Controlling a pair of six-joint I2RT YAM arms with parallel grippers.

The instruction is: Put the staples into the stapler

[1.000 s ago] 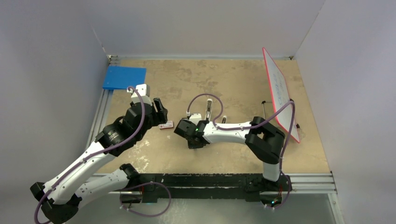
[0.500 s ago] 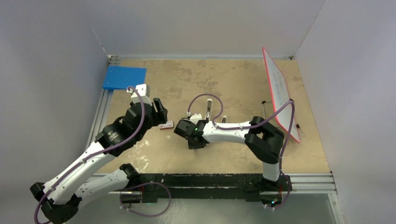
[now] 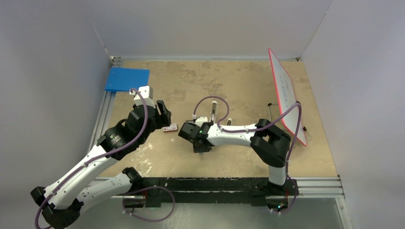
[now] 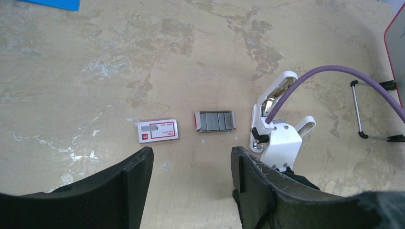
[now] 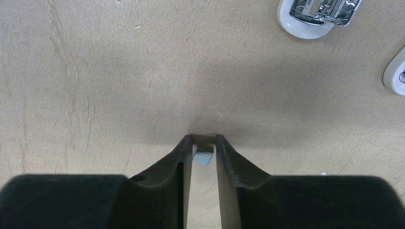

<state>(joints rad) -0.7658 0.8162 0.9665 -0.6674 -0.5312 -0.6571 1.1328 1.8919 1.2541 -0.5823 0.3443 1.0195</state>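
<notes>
With a small grey block of staples (image 5: pixel 204 157) loose between its parted jaws, the right gripper (image 5: pixel 203 142) sits low over the bench (image 5: pixel 95 71); the left gripper (image 4: pixel 191 161) has jaws wide apart.

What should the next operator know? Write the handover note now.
Left end effector: open, empty, above the staples lying beside the red-and-white box.
Right end effector: slightly open around a small grey strip, apparently staples.
The stapler lies open, metal channel showing.
Done: one strip reached. Left: grip it, slide it into the stapler, close it.
</notes>
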